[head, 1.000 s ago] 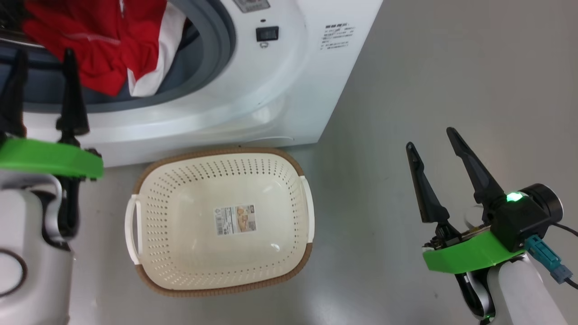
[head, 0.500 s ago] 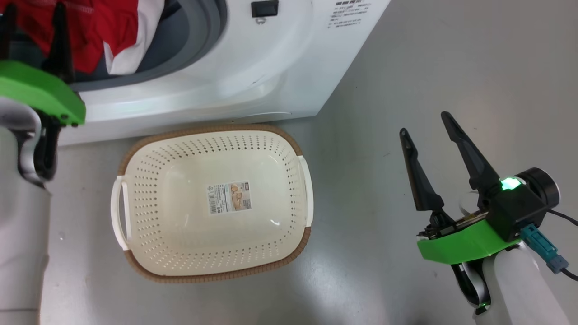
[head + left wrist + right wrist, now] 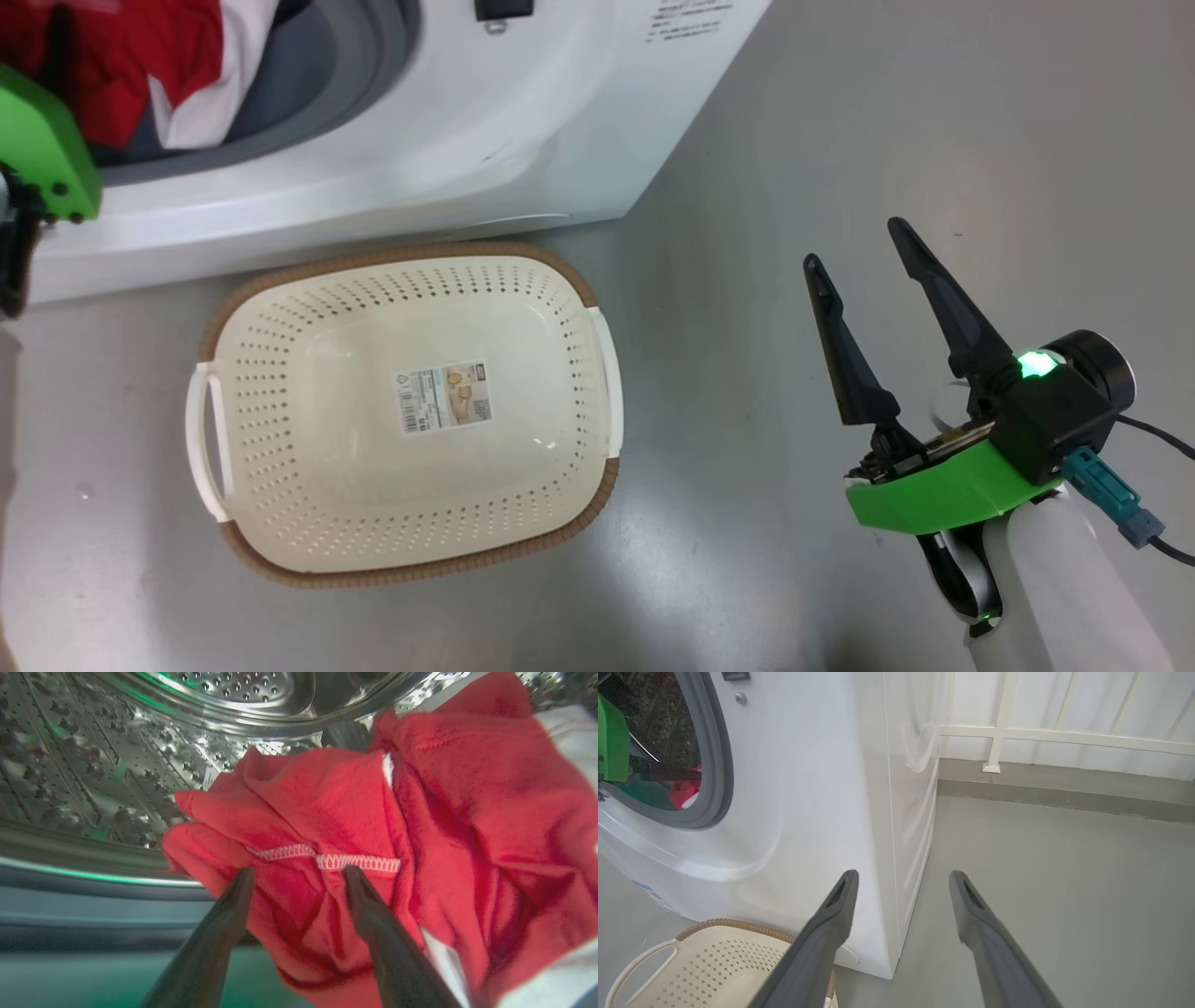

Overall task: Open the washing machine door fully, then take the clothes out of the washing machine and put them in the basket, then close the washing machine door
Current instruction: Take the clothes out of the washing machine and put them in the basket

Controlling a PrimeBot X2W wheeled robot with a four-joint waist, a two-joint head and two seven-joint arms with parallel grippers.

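Right jaws: two long, dark, tapering fingers [image 3: 845, 355] on a bright green bracket [image 3: 943, 485]. Behind, black block [image 3: 1064, 425] with glowing green lamp [image 3: 1032, 364] and round black cap. Teal connector [image 3: 1106, 499], thin black cable [image 3: 1158, 437]. Pale grey rounded forearm [image 3: 1055, 597]. Left jaws: matching dark fingers [image 3: 219, 933]; second green bracket [image 3: 42, 149] with small dark screws.

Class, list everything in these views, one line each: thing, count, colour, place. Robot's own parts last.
basket: one, cream, brown rim, on the floor
sticker: one, white, basket floor
washing machine: one, white, behind the basket
drum: one, steel, inside the machine
rubber ring: one, grey, around the drum mouth
clothes: count unclear, red and white, in the drum
railing: one, white, beyond the machine
left gripper: one, dark, open at the clothes
right gripper: one, dark, open over the floor
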